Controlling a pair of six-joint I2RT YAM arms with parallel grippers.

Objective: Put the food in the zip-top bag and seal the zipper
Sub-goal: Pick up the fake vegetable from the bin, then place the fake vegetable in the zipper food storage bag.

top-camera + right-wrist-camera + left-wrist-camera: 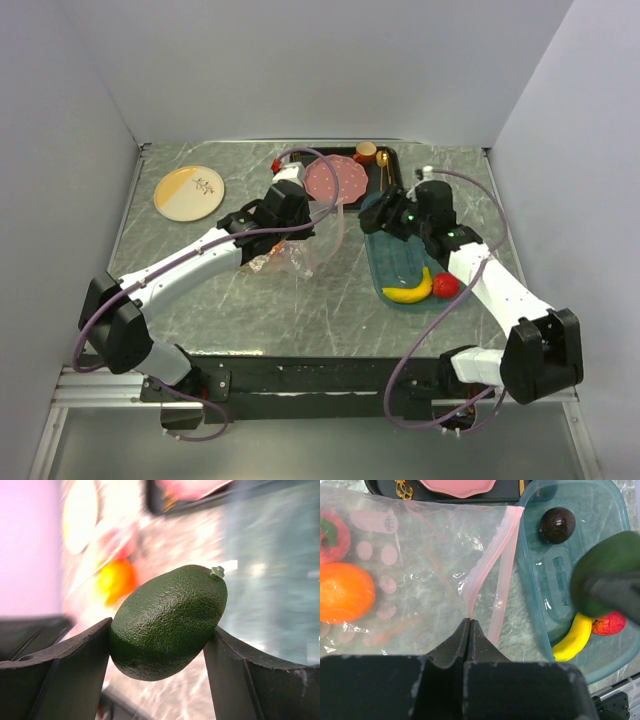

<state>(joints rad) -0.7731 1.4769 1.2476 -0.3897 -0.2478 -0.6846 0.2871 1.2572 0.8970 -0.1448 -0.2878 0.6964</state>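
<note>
My left gripper (470, 621) is shut on the pink zipper strip (485, 575) of the clear zip-top bag (415, 575) and holds its mouth up; the bag also shows in the top view (295, 252). An orange (345, 592) and a red fruit (332, 535) lie inside the bag. My right gripper (157, 645) is shut on a green avocado (167, 622), held above the blue tray (390, 275) near the bag's mouth. In the tray lie a yellow banana (572, 637), a red strawberry (610, 624) and a dark round fruit (557, 525).
A black tray (392, 160) at the back holds a pink dotted plate (335, 182), gold cutlery (383, 168) and an orange cup (366, 151). A cream and orange plate (189, 192) lies at the back left. Grey walls close in both sides.
</note>
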